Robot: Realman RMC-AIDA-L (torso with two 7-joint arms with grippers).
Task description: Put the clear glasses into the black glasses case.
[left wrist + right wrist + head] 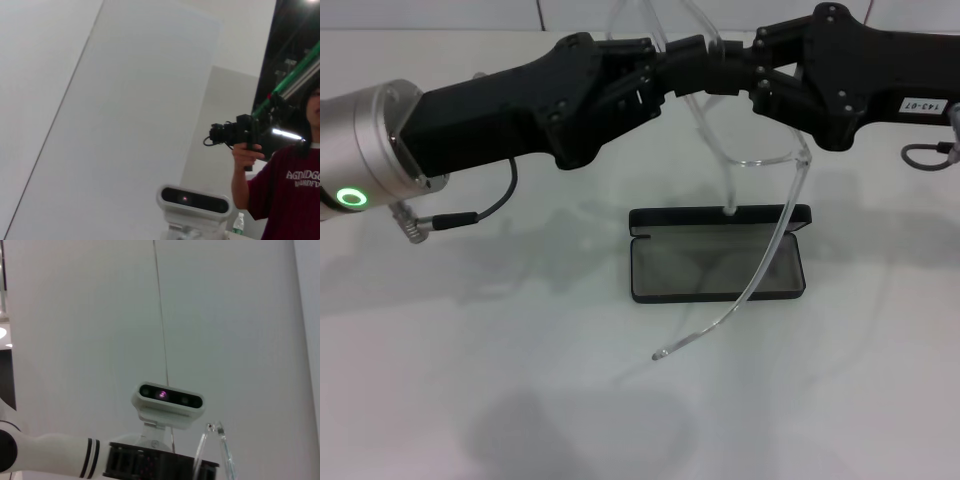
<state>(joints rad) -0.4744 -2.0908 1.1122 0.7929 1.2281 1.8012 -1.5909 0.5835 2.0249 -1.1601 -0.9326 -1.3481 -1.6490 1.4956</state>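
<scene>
Clear glasses [745,130] held aloft between both pincers, above the black glasses case [718,253], 1 temple hanging down in front of its open tray. Left pincer [655,75] clamped on the frame; right pincer [745,75] likewise closed on it. Likely light, thin, springy plastic, slippery and easily bent: best held at the frame front, not the temples. Case open on the white worktop [470,380], grey lining bare, nothing inside yet.
</scene>
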